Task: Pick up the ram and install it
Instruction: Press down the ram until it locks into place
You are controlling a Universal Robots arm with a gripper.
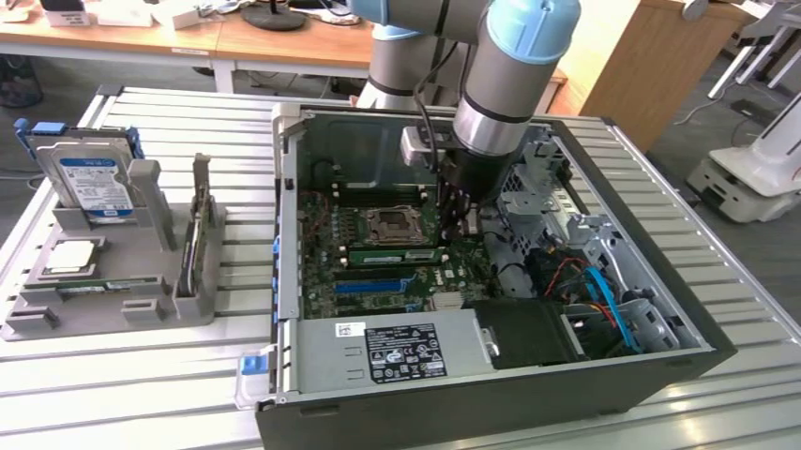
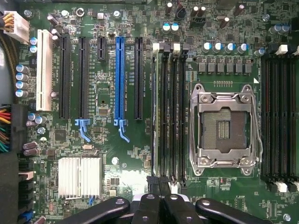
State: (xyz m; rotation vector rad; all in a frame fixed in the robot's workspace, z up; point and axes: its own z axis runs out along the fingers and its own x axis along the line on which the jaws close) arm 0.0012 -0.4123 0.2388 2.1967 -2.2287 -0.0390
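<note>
- One robot arm (image 1: 501,84) with one gripper (image 1: 453,220).
- One open computer case (image 1: 651,356).
- One motherboard (image 2: 107,154) with one empty processor socket (image 2: 223,128).
- One ram stick (image 1: 398,255) in the board.
- One hard drive (image 1: 90,183).
- One processor chip (image 1: 71,255).
- One grey holder tray (image 1: 94,314).

Black label (image 1: 400,351) on power supply (image 1: 375,361) in computer case: dense white print, small white sticker beside it, too small to read. Blue-and-white label (image 1: 98,183) on hard drive (image 1: 88,173) in grey holder: print illegible. Motherboard (image 2: 107,154): white silkscreen lettering beside blue slot (image 2: 120,77) and black slots, illegible. No word, brand or number readable anywhere.
</note>
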